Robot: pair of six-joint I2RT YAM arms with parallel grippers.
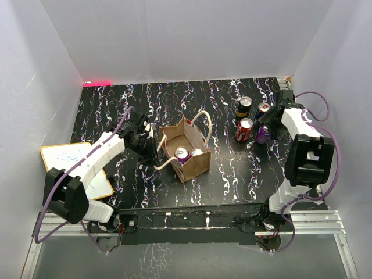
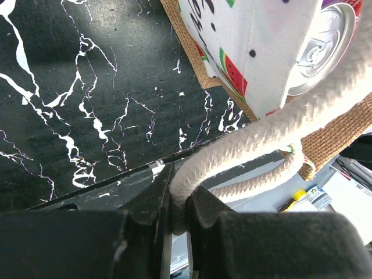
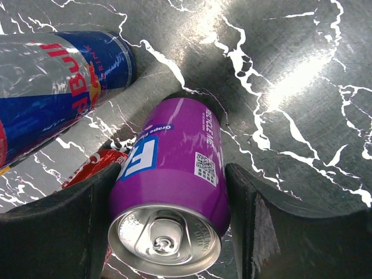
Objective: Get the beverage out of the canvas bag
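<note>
The tan canvas bag (image 1: 189,157) stands open at mid-table with two cans inside, a purple-rimmed one (image 1: 182,154) and a pale one (image 1: 197,152). My left gripper (image 1: 152,152) is shut on the bag's near cream rope handle (image 1: 164,164). In the left wrist view the rope (image 2: 261,136) runs out from between the closed fingers of the gripper (image 2: 181,203) up to the burlap (image 2: 337,136), with a can top (image 2: 325,46) showing. My right gripper (image 1: 268,131) is closed around a purple can (image 3: 174,174) standing on the table.
A red can (image 1: 244,129), a black can (image 1: 244,106) and a blue-silver Red Bull can (image 1: 263,108) stand close around the purple one at the right. A white board (image 1: 75,165) lies at the left edge. White walls enclose the table.
</note>
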